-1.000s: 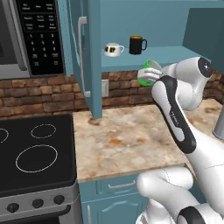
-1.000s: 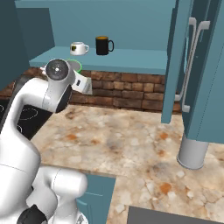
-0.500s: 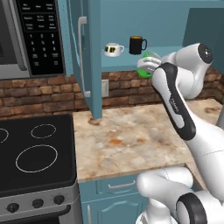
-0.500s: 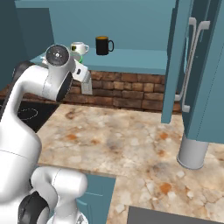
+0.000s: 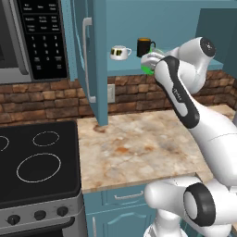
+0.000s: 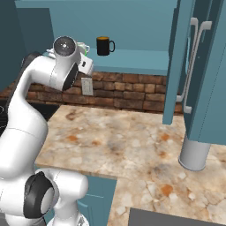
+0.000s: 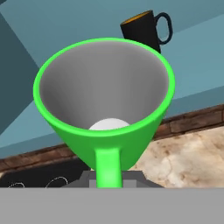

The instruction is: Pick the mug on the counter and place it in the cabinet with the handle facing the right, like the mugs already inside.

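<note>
The green mug (image 7: 105,105) is clamped by its handle (image 7: 108,168) in the gripper (image 5: 150,60) and has been raised over the last second from below shelf level to the cabinet (image 5: 134,69) shelf edge, near the black mug (image 5: 144,46). Placement is judged imminent; the handle's final direction cannot be confirmed.

The marbled beige-and-tan surface (image 5: 139,148) stretches right from the black stovetop (image 5: 37,162), back to a brick wall. A grey cylinder (image 6: 194,152) stands on it at the far right, below the open cabinet door. Above, the cabinet's teal shelf (image 6: 137,59) carries a white mug (image 5: 119,52) on the left and a black mug (image 6: 104,45) just to its right, handle pointing right.
</note>
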